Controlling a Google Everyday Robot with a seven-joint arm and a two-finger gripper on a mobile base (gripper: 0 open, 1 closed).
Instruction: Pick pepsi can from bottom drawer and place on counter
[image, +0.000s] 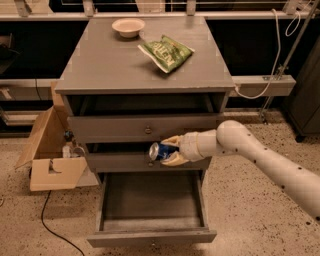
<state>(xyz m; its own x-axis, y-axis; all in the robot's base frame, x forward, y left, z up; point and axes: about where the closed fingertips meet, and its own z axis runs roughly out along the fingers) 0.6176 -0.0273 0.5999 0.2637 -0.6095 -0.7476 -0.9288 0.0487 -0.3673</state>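
The pepsi can (158, 150), dark blue with a silver end, lies sideways in my gripper (170, 150), which is shut on it. The gripper holds the can in the air in front of the middle drawer's front, above the open bottom drawer (150, 235). The bottom drawer is pulled out and its inside shows nothing in it. The counter (115, 62) is the grey cabinet top, well above the can. My white arm reaches in from the right.
A green chip bag (166, 52) and a small white bowl (128, 26) lie on the counter's far half. An open cardboard box (52, 160) stands on the floor left of the cabinet. A black cable (50, 222) runs across the floor.
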